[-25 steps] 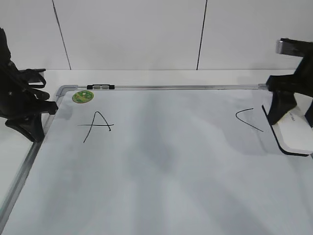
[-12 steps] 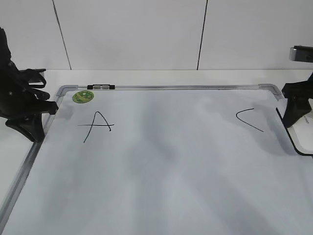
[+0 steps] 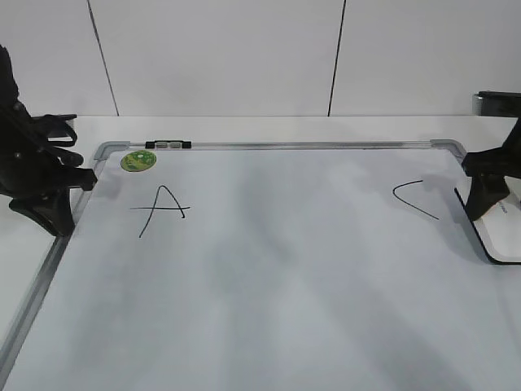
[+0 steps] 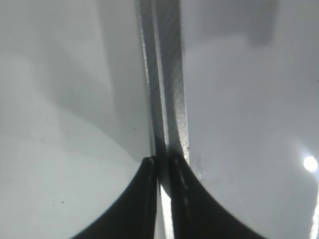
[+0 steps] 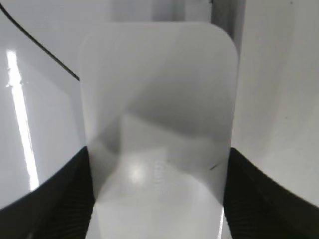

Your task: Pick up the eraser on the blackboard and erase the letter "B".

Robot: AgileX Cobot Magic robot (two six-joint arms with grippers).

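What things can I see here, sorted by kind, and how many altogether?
Whiteboards: 1
Erasers: 1
Green stickers: 1
Marker letters: 2, an A and a C
Grippers: 2, the left gripper and the right gripper
Total: 7

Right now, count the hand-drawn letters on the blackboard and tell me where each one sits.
2. The "A" is near the left end, just below the green sticker. The "C" is near the right end, beside the eraser. No "B" is visible.

Hand-drawn black "A" (image 3: 163, 209) and "C" (image 3: 415, 198) on the blackboard (image 3: 269, 285); eraser (image 5: 157, 124) lettering illegible
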